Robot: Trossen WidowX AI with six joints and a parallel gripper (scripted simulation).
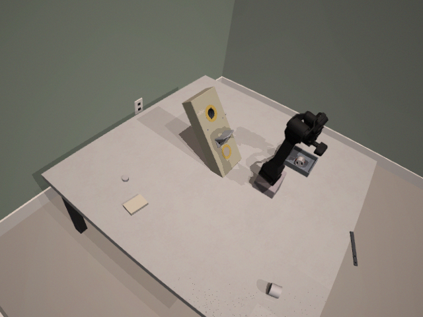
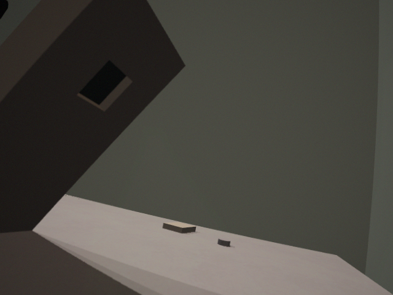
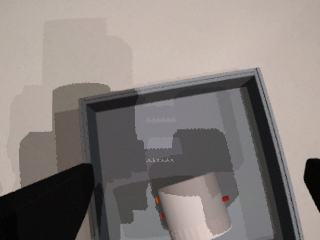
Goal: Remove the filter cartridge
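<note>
From the top view, the black arm bends over the gray tray (image 1: pixel 308 169), and the gripper (image 1: pixel 316 138) hangs just above it. The filter cartridge (image 1: pixel 300 160) lies inside the tray, right under the gripper. That is where the job wants it, so it is out of the service panel (image 1: pixel 211 131). The panel leans on the counter (image 1: pixel 191 218), well off to one side of the gripper. Its top yellow ring has a dark hole (image 1: pixel 211 111) in it. I think the cartridge sat there, but that is only a guess.

The exterior view shows only the dark back of the panel (image 2: pixel 63 126) and two small things far away on the counter, a flat tan block (image 2: pixel 179 227) and a little dark puck (image 2: pixel 223 242). The gripper is not in this view.

In the wrist view, the gripper (image 3: pixel 194 190) is spread wide and holds nothing. Its two black fingers sit at the far edges of the picture, apart from the cartridge (image 3: pixel 196 216). The cartridge sits below and between them on the tray floor (image 3: pixel 134 154), near the middle. It has small red marks (image 3: pixel 226 198) on its side. I think the fingers are wide so the arm can lift off without bumping it.
</note>
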